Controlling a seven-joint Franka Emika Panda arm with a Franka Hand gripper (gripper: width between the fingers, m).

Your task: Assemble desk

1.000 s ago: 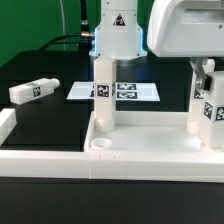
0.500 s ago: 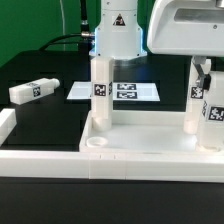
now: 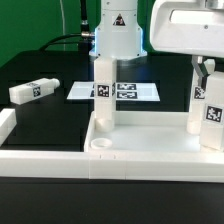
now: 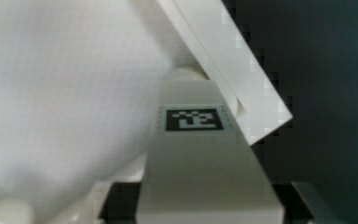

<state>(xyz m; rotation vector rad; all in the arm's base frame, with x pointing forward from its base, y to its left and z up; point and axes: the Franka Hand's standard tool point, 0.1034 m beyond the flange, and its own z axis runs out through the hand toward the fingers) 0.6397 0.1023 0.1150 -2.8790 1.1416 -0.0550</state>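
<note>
The desk top [image 3: 150, 157], a shallow white tray, lies at the front with a round socket [image 3: 100, 145] showing at its near corner. Two white legs stand upright in it, one at the back towards the exterior view's left [image 3: 102, 88] and one towards the right [image 3: 193, 105]. My gripper [image 3: 209, 75] comes down at the exterior view's right, shut on a third tagged leg [image 3: 213, 118] held upright over the tray's right end. In the wrist view that leg [image 4: 197, 150] fills the gap between my dark fingers [image 4: 126, 200]. Its lower end is hidden.
A loose tagged leg [image 3: 32, 90] lies on the black table at the exterior view's left. The marker board [image 3: 130, 91] lies flat behind the tray. A white border rail [image 3: 6, 122] runs along the left edge. The arm's base [image 3: 118, 35] stands at the back.
The held leg has turned, and its tag faces differently. The tray and its two standing legs have shifted slightly right; the other parts have stayed put.
</note>
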